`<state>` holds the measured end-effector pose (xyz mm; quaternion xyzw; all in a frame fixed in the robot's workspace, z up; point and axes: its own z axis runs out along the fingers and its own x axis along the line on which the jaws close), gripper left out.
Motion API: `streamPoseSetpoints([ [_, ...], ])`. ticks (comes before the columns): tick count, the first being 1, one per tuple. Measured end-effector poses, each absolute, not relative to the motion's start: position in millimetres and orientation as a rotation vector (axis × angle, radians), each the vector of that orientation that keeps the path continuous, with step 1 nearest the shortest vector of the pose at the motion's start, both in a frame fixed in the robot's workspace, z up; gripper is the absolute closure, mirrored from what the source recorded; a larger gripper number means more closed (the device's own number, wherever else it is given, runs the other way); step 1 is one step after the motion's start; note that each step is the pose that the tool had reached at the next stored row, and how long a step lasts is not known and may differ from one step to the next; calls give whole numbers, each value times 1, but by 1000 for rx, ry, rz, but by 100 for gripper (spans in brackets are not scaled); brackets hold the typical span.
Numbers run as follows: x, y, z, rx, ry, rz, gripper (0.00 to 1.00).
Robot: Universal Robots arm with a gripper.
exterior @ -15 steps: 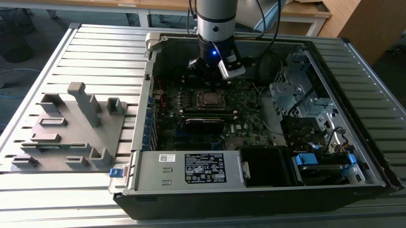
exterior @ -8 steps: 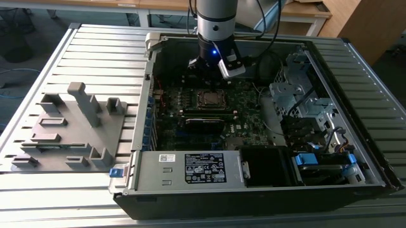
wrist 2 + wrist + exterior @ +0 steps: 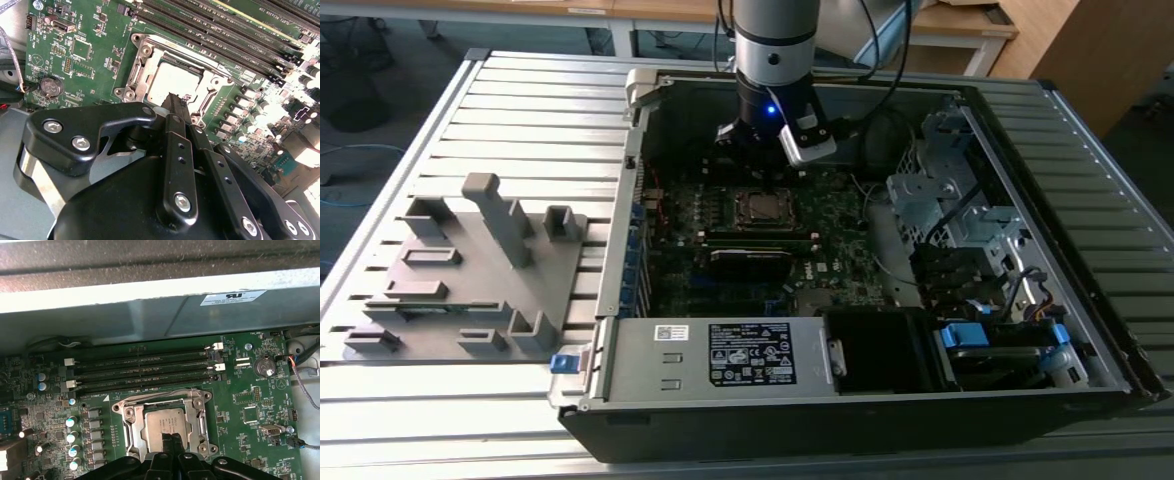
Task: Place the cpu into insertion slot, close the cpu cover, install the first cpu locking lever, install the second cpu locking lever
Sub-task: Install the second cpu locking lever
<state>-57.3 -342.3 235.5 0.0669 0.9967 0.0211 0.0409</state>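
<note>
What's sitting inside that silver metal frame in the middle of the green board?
Inside the cpu cover lies the cpu, its dull silver top showing. The gripper hangs over its near edge and hides that part. The socket beneath is covered.

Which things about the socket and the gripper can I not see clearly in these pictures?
- Near edge of the cpu and cpu cover: hidden behind the gripper in both wrist views.
- Locking levers: whether they are fully latched cannot be made out in any view.
- Contact between the shut fingertips and the chip: unclear.
- Exterior view: the socket is too small for detail.
</note>
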Motion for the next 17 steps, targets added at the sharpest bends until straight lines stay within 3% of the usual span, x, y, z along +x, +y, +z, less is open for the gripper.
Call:
streamPoseSetpoints([
  [17, -57, -342, 239, 209, 3095, 61, 90],
])
